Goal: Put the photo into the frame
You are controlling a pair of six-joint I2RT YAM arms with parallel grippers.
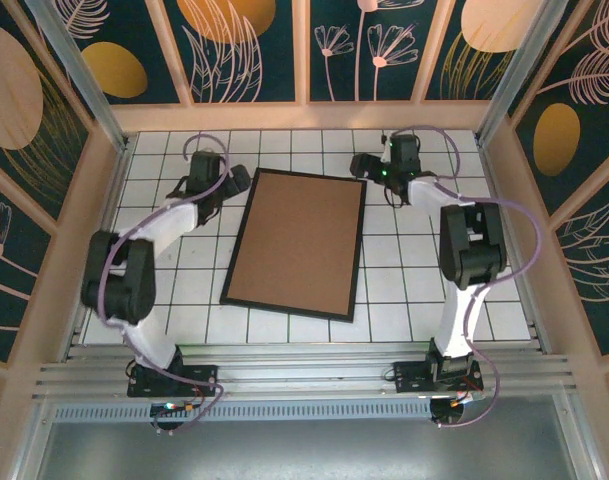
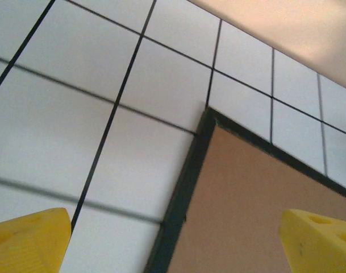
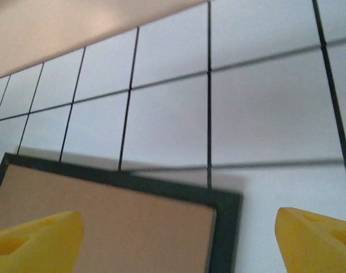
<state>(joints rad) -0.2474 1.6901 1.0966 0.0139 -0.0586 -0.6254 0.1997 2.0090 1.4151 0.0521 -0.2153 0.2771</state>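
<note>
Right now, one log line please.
left hand open at far-left corner of frame | right hand open at far-right corner | brown backing board in frame

- L gripper (image 2: 173, 244): two yellow fingertips (image 2: 28, 239) at the bottom corners of the view, spread wide apart.
- Frame (image 2: 185, 187): thin, black, one corner approx. mid-view. One edge runs down to the bottom, the other slants off to the right.
- Brown board (image 2: 258, 205) fills the inside of the frame, right up to the black edge.
- Table (image 2: 76, 114): white tiles w/ black grid lines, left of & above the corner.
- Pale wood wall (image 2: 297, 28) at top right, beyond the tiles.
- L-side fingertip is over tiles, R-side one over the board; height above them unclear.
</note>
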